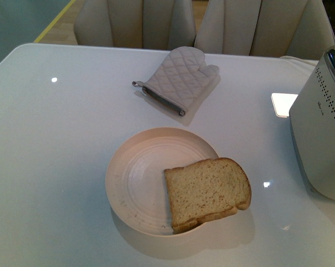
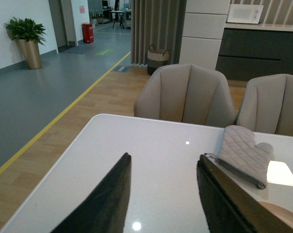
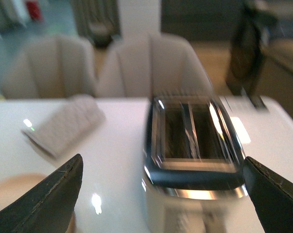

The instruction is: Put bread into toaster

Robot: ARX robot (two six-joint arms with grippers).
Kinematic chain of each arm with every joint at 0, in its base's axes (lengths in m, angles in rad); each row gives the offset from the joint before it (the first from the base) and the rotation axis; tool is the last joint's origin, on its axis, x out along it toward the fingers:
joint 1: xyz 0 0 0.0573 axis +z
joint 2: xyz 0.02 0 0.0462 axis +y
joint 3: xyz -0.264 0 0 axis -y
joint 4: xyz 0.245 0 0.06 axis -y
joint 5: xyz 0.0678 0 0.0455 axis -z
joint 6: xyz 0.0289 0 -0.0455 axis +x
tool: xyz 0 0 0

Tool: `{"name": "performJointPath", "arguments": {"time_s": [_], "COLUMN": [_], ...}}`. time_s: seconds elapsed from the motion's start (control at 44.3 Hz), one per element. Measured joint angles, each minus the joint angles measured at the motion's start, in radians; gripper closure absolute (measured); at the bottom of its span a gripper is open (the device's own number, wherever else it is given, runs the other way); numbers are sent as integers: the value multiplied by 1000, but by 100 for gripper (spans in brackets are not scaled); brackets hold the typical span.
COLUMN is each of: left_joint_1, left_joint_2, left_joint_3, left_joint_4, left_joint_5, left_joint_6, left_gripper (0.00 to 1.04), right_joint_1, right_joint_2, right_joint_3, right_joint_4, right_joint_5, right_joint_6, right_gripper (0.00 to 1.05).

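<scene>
White tabletop point(image 1: 45, 167) bore the bread point(image 1: 208, 192). We noted it flat on the right side of the plate point(image 1: 134, 172), overhanging the rim, long axis left-right, rounded top toward the toaster point(image 1: 323, 139). Oven mitt point(image 1: 181, 78) lay beyond. Left gripper point(image 2: 164, 160) and right gripper point(image 3: 162, 165) both had jaws apart, empty.

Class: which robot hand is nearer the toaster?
Right. The right hand faces the toaster close up, slots between its open fingers. The left hand is over the table on its left side, facing the oven mitt, toaster out of view.
</scene>
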Motion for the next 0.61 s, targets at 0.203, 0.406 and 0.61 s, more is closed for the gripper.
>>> {"name": "performJointPath", "arguments": {"time_s": [0.203,0.406,0.61], "left_joint_1": [0,0,0], "left_joint_2": [-1,-1,-1], "left_joint_3": [0,0,0], "left_joint_4": [0,0,0], "left_joint_5": [-1,-1,-1], "left_joint_6": [0,2,2], "left_gripper": [29,6,7], "right_joint_1": [176,175,237], "right_joint_2": [301,595,1095], "right_joint_3": [112,240,433], "right_joint_4": [-126,59,252], "right_joint_5": [252,148,26], "right_joint_6": [76,163,321], "right_gripper": [9,9,9]}}
